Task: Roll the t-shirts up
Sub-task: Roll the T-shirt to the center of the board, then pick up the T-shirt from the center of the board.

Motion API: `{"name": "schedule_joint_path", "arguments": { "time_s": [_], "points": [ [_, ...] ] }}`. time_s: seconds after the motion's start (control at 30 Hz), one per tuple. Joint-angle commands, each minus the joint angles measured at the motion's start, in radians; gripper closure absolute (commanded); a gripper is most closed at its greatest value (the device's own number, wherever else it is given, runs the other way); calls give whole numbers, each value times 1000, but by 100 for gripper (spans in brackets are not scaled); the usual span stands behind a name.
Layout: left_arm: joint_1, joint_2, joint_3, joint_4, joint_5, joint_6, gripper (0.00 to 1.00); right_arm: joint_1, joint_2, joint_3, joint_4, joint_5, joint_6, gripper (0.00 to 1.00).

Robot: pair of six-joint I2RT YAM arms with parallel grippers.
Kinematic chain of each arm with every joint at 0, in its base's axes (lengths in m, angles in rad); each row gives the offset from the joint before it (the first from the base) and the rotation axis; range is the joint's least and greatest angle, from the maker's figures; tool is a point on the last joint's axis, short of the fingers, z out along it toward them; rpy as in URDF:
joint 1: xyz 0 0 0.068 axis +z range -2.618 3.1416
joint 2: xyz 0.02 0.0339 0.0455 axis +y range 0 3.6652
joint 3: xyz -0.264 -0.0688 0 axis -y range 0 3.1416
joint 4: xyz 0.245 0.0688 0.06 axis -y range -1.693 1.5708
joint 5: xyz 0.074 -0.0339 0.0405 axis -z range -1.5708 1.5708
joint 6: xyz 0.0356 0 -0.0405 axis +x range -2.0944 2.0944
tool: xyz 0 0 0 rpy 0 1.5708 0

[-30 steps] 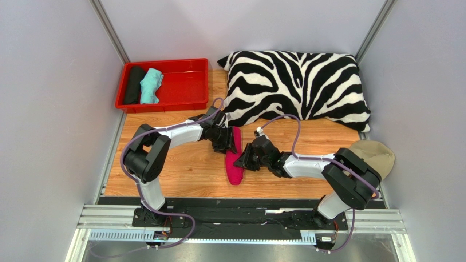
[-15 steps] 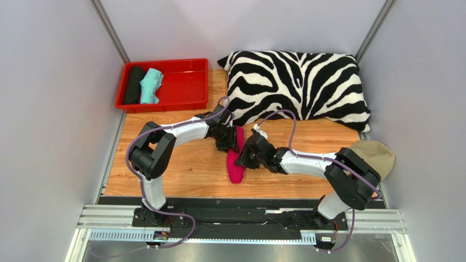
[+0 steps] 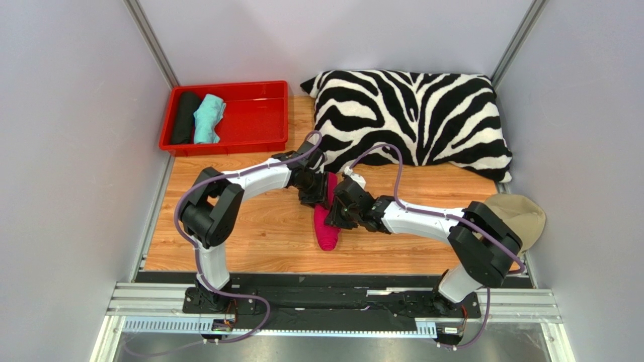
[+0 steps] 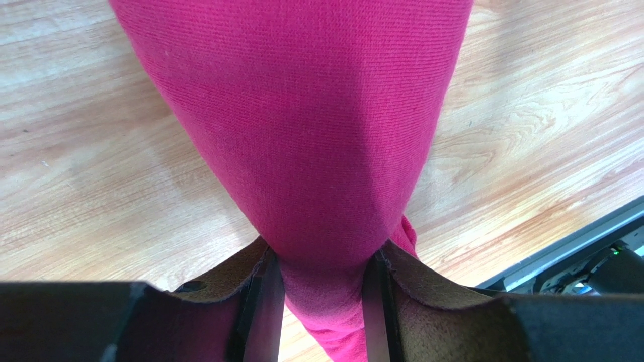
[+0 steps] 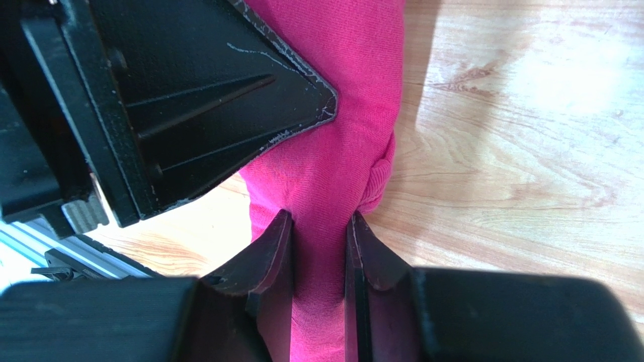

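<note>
A magenta-pink t-shirt (image 3: pixel 326 228), bunched into a long roll, lies on the wooden table (image 3: pixel 257 226) between the two arms. My left gripper (image 3: pixel 320 193) is at its far end and is shut on the cloth (image 4: pixel 302 113), which narrows between the fingers (image 4: pixel 261 302). My right gripper (image 3: pixel 338 214) comes in from the right and is shut on the roll's middle (image 5: pixel 332 151). In the right wrist view one of the left gripper's fingers (image 5: pixel 219 98) sits close above the cloth. A black roll (image 3: pixel 184 117) and a teal roll (image 3: pixel 208 118) lie in the red tray (image 3: pixel 257 113).
A zebra-striped pillow (image 3: pixel 412 113) fills the back right, just behind both grippers. A beige cap (image 3: pixel 523 215) sits at the right edge beside the right arm. Grey walls close in both sides.
The right gripper has barely moved on the pink roll, staying close to the left gripper. The left gripper's jaws have narrowed on the cloth and shifted slightly right.
</note>
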Motion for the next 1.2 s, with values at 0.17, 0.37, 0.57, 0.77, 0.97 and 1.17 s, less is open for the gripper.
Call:
{"name": "schedule_joint_path", "arguments": {
  "time_s": [0.17, 0.37, 0.57, 0.77, 0.97, 1.17],
  "points": [
    [42, -32, -16, -24, -111, 56, 93, 10, 1, 50, -28, 10, -31, 100],
    [50, -63, -22, -24, -103, 63, 100, 11, 1, 65, -30, 5, -33, 100],
    [53, -77, -19, -21, -97, 66, 100, 22, 10, 83, -33, 5, -42, 76],
    [54, -67, -13, -27, -111, 85, 100, 36, -30, 88, -63, 46, -65, 36],
    [54, -77, -20, -17, -112, 126, 100, 36, -169, 74, -168, 151, -71, 31],
    [79, -109, 18, -31, -129, 220, 100, -5, -345, 40, -252, 217, -74, 31]
  ]
}}
